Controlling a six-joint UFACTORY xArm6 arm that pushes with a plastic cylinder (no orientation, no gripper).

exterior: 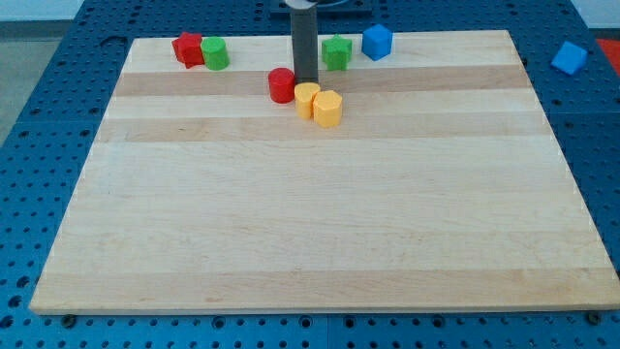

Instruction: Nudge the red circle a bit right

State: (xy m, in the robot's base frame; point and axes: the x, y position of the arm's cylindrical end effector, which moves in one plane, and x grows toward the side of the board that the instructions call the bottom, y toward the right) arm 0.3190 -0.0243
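A: Where is the red circle sitting right now?

B: It is resting in the upper middle of the frame, on the wooden board, a little left of centre. My tip is coming down just beside it on its right, and I cannot tell if the two are touching.

A: And is the rod gripping anything?

B: There is no pincer to open or close; the rod is ending in a plain tip that is holding nothing.

A: What is crowding that spot?

B: Two yellow blocks: a yellow round block is sitting just below the tip, and a second yellow block is touching it on the lower right.

A: And along the top edge?

B: A red block and a green cylinder are standing side by side at the upper left. A green block and a blue cube are sitting right of the rod. Another blue block is lying off the board at the upper right.
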